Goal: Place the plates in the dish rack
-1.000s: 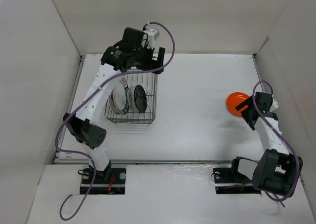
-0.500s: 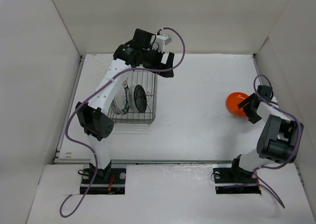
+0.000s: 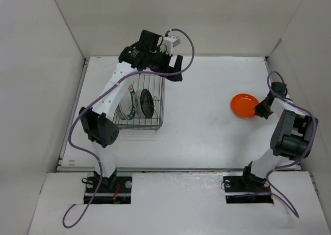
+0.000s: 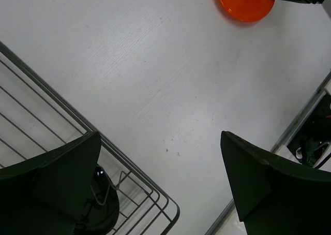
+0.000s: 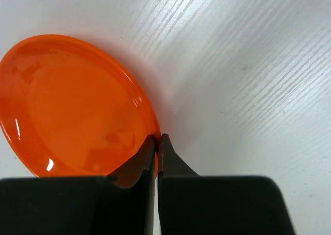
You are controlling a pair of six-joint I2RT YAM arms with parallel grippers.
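Sliding the orange plate (image 3: 243,105) a bit leftward since a second ago, with right jaws pinched shut on its rim. Still out on the bench (image 3: 207,126), well apart from the dish rack (image 3: 137,126). Left jaws wide open, empty, parked by the rack's far corner. Looks like last plate finally grabbed, just needs carrying over.

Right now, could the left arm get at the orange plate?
Doubtful. Only bare table lies between the left gripper, open beside the dish rack's far corner, and the orange plate, but the plate sits far across, and the right gripper is shut on its rim.
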